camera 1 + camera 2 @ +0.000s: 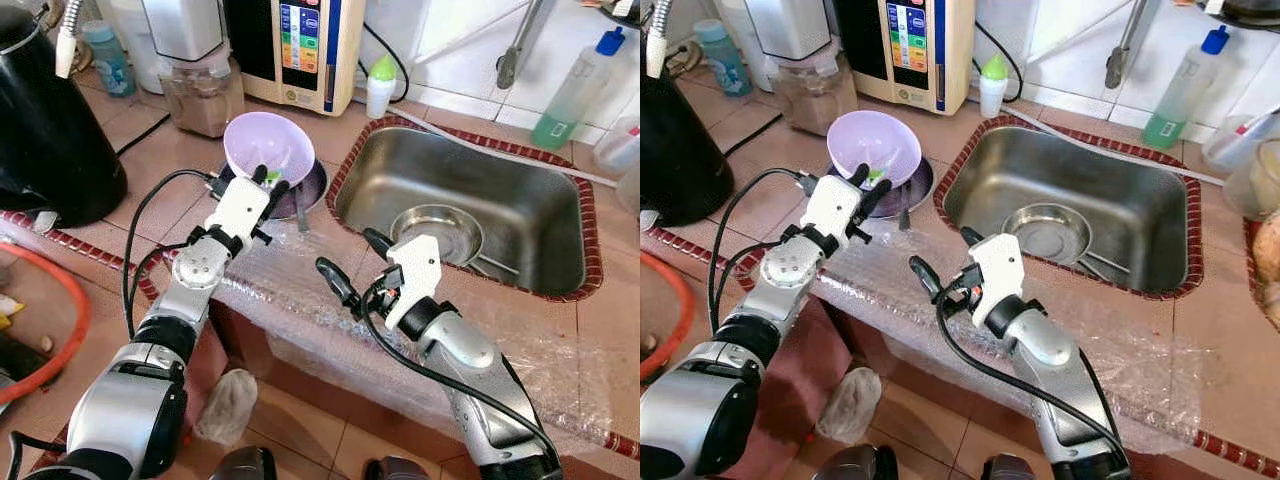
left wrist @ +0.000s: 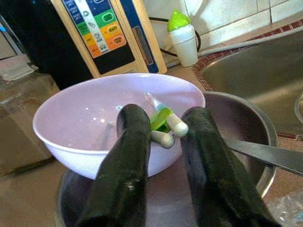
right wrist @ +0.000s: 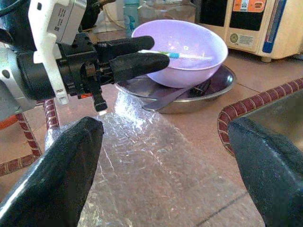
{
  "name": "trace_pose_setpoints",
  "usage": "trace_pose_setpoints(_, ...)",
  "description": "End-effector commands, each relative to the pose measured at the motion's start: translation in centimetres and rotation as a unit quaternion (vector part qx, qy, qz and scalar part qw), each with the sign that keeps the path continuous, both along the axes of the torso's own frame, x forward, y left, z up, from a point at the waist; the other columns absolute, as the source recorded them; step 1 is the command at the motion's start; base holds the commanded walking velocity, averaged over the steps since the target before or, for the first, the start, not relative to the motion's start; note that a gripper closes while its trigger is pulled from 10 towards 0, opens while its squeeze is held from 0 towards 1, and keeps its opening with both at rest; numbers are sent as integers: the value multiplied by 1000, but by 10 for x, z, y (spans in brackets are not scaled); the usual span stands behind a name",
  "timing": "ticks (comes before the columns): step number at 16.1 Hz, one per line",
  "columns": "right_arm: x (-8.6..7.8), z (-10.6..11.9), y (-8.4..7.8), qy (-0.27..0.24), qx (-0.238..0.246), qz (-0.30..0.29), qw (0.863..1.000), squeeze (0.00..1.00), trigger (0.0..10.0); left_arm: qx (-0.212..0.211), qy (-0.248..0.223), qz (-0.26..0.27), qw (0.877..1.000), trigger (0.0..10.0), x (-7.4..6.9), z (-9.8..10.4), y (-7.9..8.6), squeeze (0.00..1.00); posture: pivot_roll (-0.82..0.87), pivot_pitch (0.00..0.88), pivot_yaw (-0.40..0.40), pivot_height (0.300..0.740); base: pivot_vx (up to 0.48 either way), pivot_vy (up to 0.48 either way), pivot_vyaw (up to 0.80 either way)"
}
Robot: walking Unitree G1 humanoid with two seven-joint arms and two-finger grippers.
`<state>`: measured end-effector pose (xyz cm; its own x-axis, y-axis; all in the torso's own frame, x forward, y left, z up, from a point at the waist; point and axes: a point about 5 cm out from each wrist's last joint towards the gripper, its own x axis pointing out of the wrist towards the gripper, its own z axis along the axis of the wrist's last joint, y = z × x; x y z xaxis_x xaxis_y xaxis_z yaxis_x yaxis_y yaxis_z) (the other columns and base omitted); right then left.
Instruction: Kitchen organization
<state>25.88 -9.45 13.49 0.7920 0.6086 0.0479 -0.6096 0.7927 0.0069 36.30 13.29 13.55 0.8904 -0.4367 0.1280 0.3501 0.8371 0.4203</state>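
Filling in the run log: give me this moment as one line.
left gripper: shut on utensil handles at lilac bowl | right gripper: open, above bubble wrap | bowl: in steel pan

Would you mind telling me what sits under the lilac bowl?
The lilac bowl rests in a shallow steel pan, with a flat metal utensil lying under it. The pan's floor beneath the bowl is hidden.

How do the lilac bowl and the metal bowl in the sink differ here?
The lilac bowl is pale purple plastic; the metal bowl is shiny steel. The lilac bowl sits tilted on a steel dish on the counter, while the metal bowl lies flat down in the sink. The left gripper holds a utensil at the lilac bowl; nothing touches the metal one. Both are round and open upward.
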Motion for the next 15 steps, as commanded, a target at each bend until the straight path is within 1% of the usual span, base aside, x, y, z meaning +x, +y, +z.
trace_pose_setpoints(1, 2, -4, 1, 7, -7, 0, 1000, 0, 10000, 2, -5, -8, 1000, 0, 3, 6, -1, 0, -65, 69, 12, 740, 0, 0, 0)
trace_pose_setpoints(3, 5, -5, 2, 5, -8, -6, 1000, 0, 10000, 4, -5, -20, 1000, 0, 4, 8, -3, 0, -60, 66, 18, 740, 0, 0, 0)
trace_pose_setpoints(5, 8, -6, 3, 4, -6, -10, 1000, 0, 10000, -4, -13, -17, 1000, 0, 5, 12, -2, 0, -52, 58, 22, 740, 0, 0, 0)
trace_pose_setpoints(7, 12, -5, 5, -4, -3, -20, 1000, 0, 10000, -25, -50, -14, 998, 0, 5, 27, 1, 0, -41, 44, 25, 740, 0, 0, 0)
trace_pose_setpoints(8, 13, -5, 6, -9, -3, -22, 1000, 0, 10000, -31, -59, -13, 998, 0, 5, 31, 2, 0, -39, 41, 27, 740, 0, 0, 0)
trace_pose_setpoints(10, 19, -1, 2, -20, 6, -42, 999, 0, 10000, -61, -89, -14, 994, 0, 3, 45, 7, 0, -35, 38, 28, 740, 0, 0, 0)
trace_pose_setpoints(11, 24, 1, -1, -18, 29, -61, 998, 0, 10000, -80, -110, -21, 990, 0, -1, 55, 8, 0, -30, 34, 29, 740, 0, 0, 0)
trace_pose_setpoints(12, 25, 1, -2, -16, 35, -66, 997, 0, 10000, -84, -115, -24, 989, 0, -2, 57, 9, 0, -26, 30, 30, 740, 0, 0, 0)
trace_pose_setpoints(13, 30, 4, -5, -9, 65, -82, 994, 0, 10000, -83, -133, -42, 987, 0, -7, 64, 5, 0, -15, 25, 25, 740, 0, 0, 0)
trace_pose_setpoints(14, 36, 8, -6, -1, 105, -98, 990, 0, 10000, -83, -144, -73, 983, 0, -14, 68, -3, 0, -11, 24, 24, 740, 0, 0, 0)
trace_pose_setpoints(15, 37, 11, -6, 2, 120, -103, 987, 0, 10000, -79, -144, -85, 983, 0, -17, 68, -7, 0, -7, 19, 23, 740, 0, 0, 0)
